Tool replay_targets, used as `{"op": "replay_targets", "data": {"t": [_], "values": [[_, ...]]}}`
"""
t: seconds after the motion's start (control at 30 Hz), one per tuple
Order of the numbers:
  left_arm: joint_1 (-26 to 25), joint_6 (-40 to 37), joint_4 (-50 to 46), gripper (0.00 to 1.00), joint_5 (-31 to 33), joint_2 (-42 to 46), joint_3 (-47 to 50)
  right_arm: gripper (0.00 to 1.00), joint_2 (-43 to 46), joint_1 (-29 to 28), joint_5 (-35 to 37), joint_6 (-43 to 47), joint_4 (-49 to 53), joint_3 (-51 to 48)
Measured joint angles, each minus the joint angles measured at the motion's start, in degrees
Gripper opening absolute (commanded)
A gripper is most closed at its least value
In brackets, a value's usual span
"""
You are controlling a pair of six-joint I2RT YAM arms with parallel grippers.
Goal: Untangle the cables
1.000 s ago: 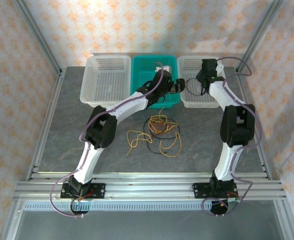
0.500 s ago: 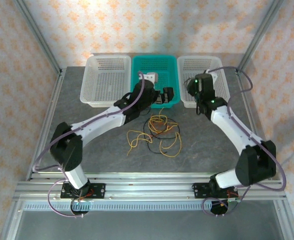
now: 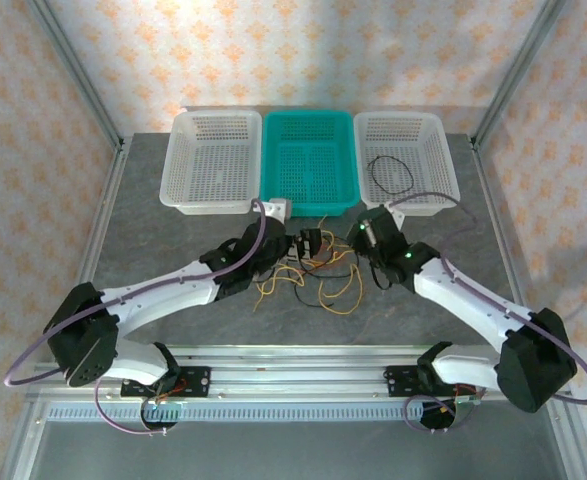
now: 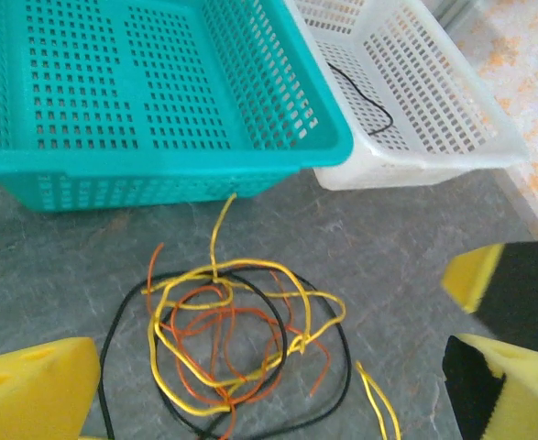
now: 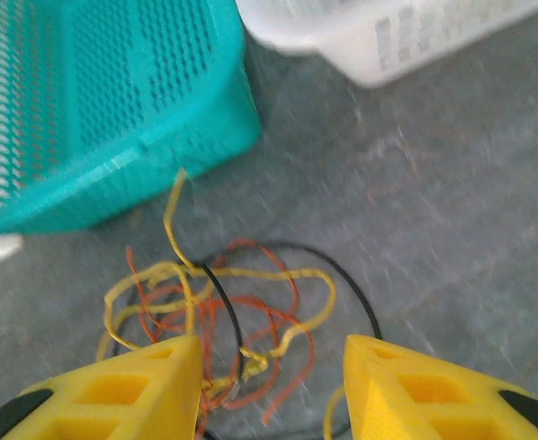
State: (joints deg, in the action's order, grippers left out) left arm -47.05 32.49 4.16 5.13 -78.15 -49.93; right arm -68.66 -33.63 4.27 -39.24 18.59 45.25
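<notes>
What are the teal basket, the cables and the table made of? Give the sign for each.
Teal basket: apparently moulded plastic, slightly glossy; uniform colour, regular grid of holes. Cables: thin yellow, black and orange wires, seemingly smooth plastic sheathing; they hold loose loops. Table: matt grey, mottled like stone; possibly laminate, can't tell.

Between the jaws of the right gripper (image 5: 270, 356), the cables (image 5: 223, 312) are thin wires in smooth, slightly shiny plastic sleeving (yellow, black and orange). The fingers (image 5: 131, 385) on either side look like matt yellow plastic. Beyond the jaws, the teal basket (image 5: 113, 137) and the white basket (image 5: 378, 37) are perforated moulded plastic with a soft sheen. The table (image 5: 433, 211) beneath is a matt, mottled grey, stone-like sheet.
</notes>
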Motion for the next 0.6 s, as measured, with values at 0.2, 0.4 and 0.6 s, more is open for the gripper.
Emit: {"op": "replay_targets", "data": {"t": [0.2, 0.4, 0.6], "values": [[-3.69, 2.69, 0.17, 0.97, 1.09, 2.08, 3.96, 0.42, 1.42, -2.69, -2.67, -5.81, 2.08, -3.13], [-7.43, 4.90, 0.24, 0.97, 1.46, 2.16, 6.03, 0.46, 1.44, -2.86, -7.28, -9.03, 1.99, -5.79], [-8.74, 7.15, 0.59, 0.97, 1.92, 2.40, 9.03, 0.47, 0.59, -2.97, -11.08, -10.56, 1.40, -9.09]]}}
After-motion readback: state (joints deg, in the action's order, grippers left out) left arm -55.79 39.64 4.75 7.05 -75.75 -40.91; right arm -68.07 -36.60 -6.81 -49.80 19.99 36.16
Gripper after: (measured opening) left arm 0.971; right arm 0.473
